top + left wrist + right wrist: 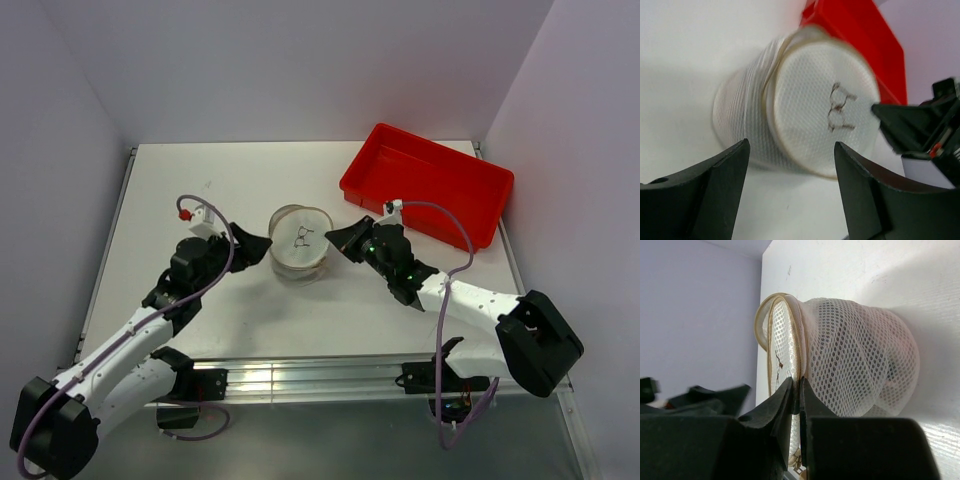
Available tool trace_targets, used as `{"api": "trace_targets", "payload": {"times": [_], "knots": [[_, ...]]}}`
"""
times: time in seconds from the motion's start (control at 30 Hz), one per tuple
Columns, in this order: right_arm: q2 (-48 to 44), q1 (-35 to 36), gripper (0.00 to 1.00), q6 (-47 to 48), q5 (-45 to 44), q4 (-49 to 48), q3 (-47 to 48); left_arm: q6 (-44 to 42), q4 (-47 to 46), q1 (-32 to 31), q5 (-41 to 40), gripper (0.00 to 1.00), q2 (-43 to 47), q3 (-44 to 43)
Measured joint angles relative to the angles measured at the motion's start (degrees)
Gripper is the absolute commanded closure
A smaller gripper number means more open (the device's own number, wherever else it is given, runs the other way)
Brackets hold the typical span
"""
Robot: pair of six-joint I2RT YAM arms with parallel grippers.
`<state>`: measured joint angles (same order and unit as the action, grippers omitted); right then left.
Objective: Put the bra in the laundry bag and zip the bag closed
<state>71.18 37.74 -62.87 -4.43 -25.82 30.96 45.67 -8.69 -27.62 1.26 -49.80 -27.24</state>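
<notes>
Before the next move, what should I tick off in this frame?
1. The bra is inside the laundry bag: cannot tell; only a pinkish tint shows through the mesh.
2. Zip closed: not ok; the rims gape apart at one side.
3. The right pincer is on the zipper rim: ok; fingers nearly shut there.
4. The left pincer is open, facing the bag: ok.
5. The red tray stands apart from the bag: ok.

Links of left arm point(120, 350) and right arm point(470, 298): white shells, black joint housings. Lilac cable point(438, 350) loops along each; red cap point(184, 214) at the left one's top. Green lights point(372, 248) on right wrist. Fingers of left gripper point(790, 147) and right gripper point(796, 385): matt black wedges.
</notes>
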Motion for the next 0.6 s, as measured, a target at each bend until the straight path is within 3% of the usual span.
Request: {"api": "trace_targets", "payload": {"times": [0.17,0.47,0.6], "knots": [[0.4,0.0,1.00,-0.4,-0.1,-0.7,0.0,4.8,-0.6,0.0,5.1,0.40,-0.2,6.4],[1.1,0.0,1.00,-0.5,0.5,-1.2,0.0,8.1,-11.4,0.0,8.5,0.58,-7.5,6.9],[1.2,0.0,0.99,-0.5,0.6,-1.2,0.0,8.4,-15.9,0.1,9.2,0.77,-11.8,6.9]]}}
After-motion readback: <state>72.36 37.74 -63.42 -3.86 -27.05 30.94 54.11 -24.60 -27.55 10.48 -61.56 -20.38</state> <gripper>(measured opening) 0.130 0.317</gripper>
